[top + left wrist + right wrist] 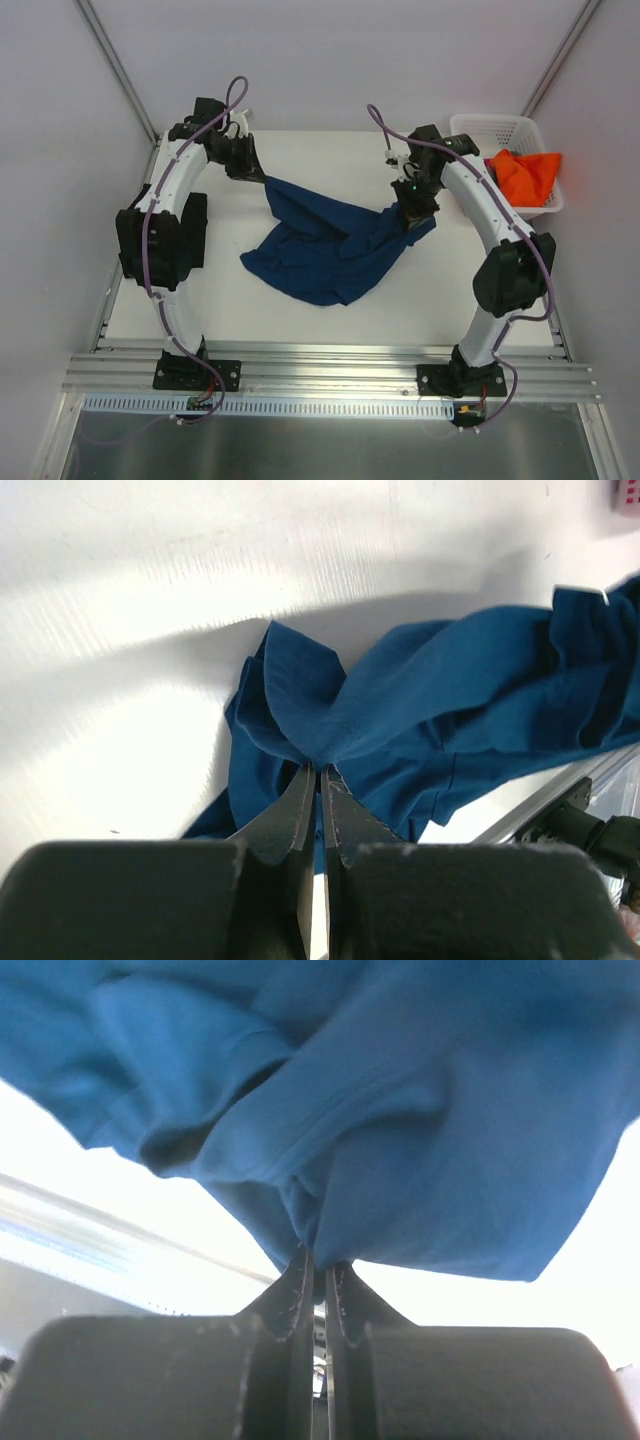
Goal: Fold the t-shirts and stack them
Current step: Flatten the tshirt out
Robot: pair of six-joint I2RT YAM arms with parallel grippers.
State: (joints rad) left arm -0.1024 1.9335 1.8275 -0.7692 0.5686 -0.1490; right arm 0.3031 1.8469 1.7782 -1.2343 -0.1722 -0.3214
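Note:
A navy blue t-shirt [325,252] hangs crumpled between my two grippers over the middle of the white table [300,320]. My left gripper [262,180] is shut on its left edge; in the left wrist view the gripper [320,770] pinches a bunched fold of the shirt [430,700]. My right gripper [412,222] is shut on the shirt's right edge; in the right wrist view the gripper [320,1255] pinches the cloth [400,1090] from below. An orange t-shirt [525,175] lies bundled in the basket at the back right.
A white plastic lattice basket [490,128] stands at the table's back right corner beside the right arm. An aluminium rail [330,370] runs along the near edge by the arm bases. Grey walls enclose the table.

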